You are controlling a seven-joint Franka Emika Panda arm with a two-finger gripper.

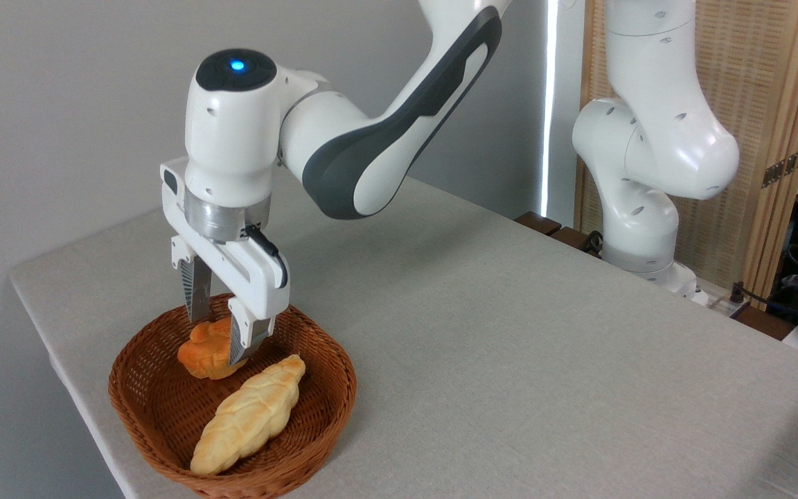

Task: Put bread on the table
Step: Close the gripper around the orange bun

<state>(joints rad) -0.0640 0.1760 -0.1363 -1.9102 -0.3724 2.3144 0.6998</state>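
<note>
Hiding part of the orange bun [204, 353], the nearer finger [241, 339] of the gripper [217, 333] covers the bun's right side, so contact there cannot be made out. Fixed camera view: the jaws stand fully apart, straddling the bun, which sits inside the wicker basket [156, 416] beside a pale braided loaf [250, 414]; whether they actually grip it cannot be told. Basket rests on the cloth-covered table [510, 346], its front rim cut off by the lower edge.

Counter [510, 333]: matt grey-beige woven cloth, fine-grained. Basket [163, 409]: brown wicker, rough ribbed weave. Bun [206, 350]: orange, lumpy, faint sheen. Loaf [250, 414]: pale yellow, smooth braided crust, slightly glossy. Arm [371, 138]: glossy white plastic shells with dark grey inlays, brushed metal wrist ring. Fingers [197, 294]: grey, ridged. Background screen [773, 83]: pale wood frame, woven panel.
</note>
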